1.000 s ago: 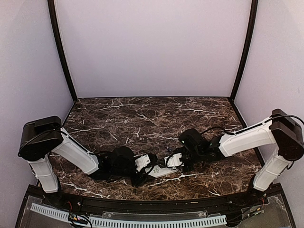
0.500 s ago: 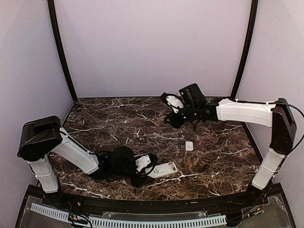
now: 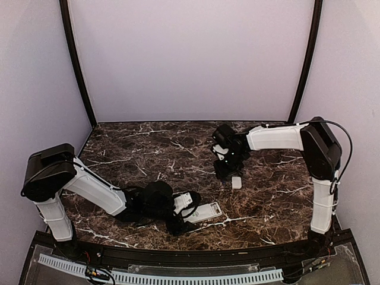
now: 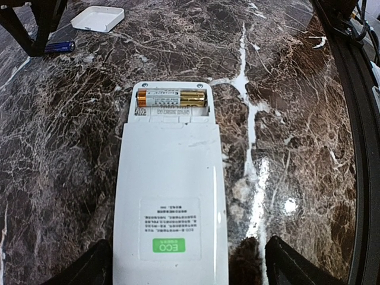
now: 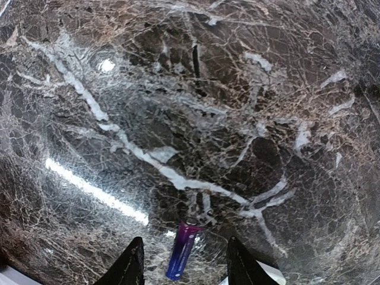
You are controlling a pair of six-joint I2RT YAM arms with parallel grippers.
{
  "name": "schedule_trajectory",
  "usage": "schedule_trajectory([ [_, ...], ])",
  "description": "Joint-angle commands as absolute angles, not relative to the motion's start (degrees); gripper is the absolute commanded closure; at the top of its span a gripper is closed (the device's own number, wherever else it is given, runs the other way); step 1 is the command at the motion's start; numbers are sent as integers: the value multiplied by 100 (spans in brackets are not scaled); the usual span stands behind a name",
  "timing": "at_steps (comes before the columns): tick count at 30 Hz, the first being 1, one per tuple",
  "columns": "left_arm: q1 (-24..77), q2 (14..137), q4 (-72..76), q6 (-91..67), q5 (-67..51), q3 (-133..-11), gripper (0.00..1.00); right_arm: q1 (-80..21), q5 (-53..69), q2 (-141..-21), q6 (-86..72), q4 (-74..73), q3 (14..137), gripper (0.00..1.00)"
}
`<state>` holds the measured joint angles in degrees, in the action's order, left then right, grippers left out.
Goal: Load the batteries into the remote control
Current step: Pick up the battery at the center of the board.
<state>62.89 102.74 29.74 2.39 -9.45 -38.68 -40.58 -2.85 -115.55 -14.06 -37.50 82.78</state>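
The remote control (image 4: 172, 196) is laid back-up on the marbled tabletop (image 4: 285, 119), near its front edge and just right of centre. Its narrow end with the green label is set between the fingers of the left hand (image 4: 190, 267). That hand is spread wider than the casing, and a clear gap is seen on one side, so nothing is pinched. The battery compartment (image 4: 172, 107) at the far end is uncovered, and a gold battery (image 4: 172, 97) is seen inside. No second lies beside it.

Further back, a small white cover (image 4: 98, 18) is found on the tabletop. Just beside it lies a blue battery (image 5: 181, 250), flat on the marble. The right hand (image 5: 185, 261) is lowered over it, fingers parted on either side of it but not closed on it.
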Motion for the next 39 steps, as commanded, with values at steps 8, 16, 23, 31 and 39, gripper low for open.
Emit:
schedule_trajectory([
  [8, 6294, 10113, 2373, 87, -957, -3834, 12, -4322, -542, -11594, -1954, -4140, 8078, 63],
  [16, 6300, 9853, 2373, 79, -906, -3801, 12, -4500, -530, -11814, -1899, -4227, 8126, 91],
  [23, 6295, 9598, 2381, 131, -840, -3706, 12, -4505, -360, -11503, -1817, -4289, 8077, 100],
  [31, 6302, 9453, 2452, 172, -609, -3449, 12, -4625, 1261, -10169, -1444, -4495, 7488, 100],
  [39, 6330, 9953, 2532, 323, -329, -3549, 12, -5121, 1982, -9606, -3016, -5186, 6936, 100],
])
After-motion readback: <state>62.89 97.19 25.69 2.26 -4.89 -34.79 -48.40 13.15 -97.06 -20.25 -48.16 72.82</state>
